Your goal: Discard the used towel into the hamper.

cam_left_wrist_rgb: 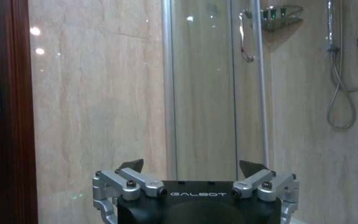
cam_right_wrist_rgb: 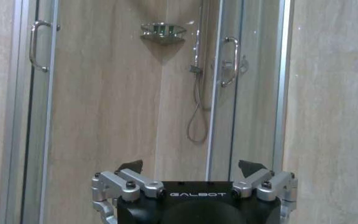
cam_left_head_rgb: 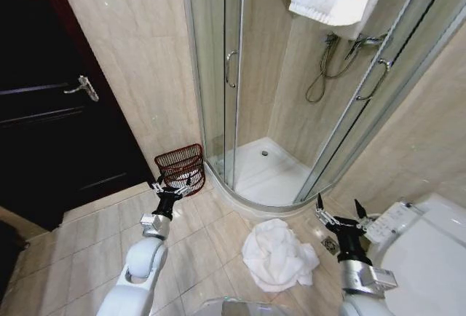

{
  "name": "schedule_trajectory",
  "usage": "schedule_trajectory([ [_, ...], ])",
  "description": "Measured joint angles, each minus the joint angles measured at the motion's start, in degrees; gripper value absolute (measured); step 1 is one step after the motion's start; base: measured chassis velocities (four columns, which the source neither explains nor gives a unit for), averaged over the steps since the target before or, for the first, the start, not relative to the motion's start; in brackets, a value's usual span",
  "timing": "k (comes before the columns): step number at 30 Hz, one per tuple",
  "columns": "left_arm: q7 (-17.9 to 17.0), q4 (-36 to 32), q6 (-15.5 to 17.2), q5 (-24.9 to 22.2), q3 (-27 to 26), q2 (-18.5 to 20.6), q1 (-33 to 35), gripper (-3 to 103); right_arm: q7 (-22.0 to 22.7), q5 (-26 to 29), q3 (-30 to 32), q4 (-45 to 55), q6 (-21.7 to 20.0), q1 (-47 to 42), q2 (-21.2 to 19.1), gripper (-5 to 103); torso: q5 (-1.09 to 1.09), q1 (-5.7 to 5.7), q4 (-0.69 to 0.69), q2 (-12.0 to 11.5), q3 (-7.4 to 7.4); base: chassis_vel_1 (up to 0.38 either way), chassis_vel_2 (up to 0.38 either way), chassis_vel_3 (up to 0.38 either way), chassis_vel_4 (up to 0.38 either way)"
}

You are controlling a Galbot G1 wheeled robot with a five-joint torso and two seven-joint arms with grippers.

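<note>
On the tiled bathroom floor, a crumpled white towel (cam_left_head_rgb: 279,256) lies in a loose heap, close in front of the robot and just outside the curved glass shower stall (cam_left_head_rgb: 240,76). The hamper (cam_left_head_rgb: 180,167), a small dark red wire basket, stands against the wall beside the shower door, well apart from the towel. The left gripper (cam_left_head_rgb: 172,186) hovers just in front of the hamper, its fingers spread apart and holding nothing. The right gripper (cam_left_head_rgb: 340,215) hangs near the towel's far edge, beside a white toilet (cam_left_head_rgb: 429,250), fingers also spread and empty. The towel looks soft, light and floppy; it will likely sag and trail when lifted. A raised fold near the middle of the heap seems the best place to pinch.
</note>
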Motion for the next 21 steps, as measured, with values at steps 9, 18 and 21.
schedule_trajectory([
  [9,-0.6,-0.3,0.1,-0.1,0.3,-0.2,0.0,100,0.1,0.3,0.0,0.0,0.0,0.0,-0.3,100,0.00,1.08,0.00,2.4,1.32,0.000,0.000,0.000,0.000],
  [18,-1.5,-0.4,1.1,-0.5,1.0,-0.6,-0.2,100,0.0,0.5,0.3,-0.4,0.0,0.4,-0.5,100,0.00,1.94,0.00,4.3,2.31,0.000,0.000,0.000,0.000],
  [21,-1.5,-0.5,1.2,-0.5,1.0,-0.6,-0.4,100,0.0,0.6,0.3,-0.5,0.0,0.5,-0.6,100,0.00,2.26,0.00,5.0,2.74,0.000,0.000,0.000,0.000],
])
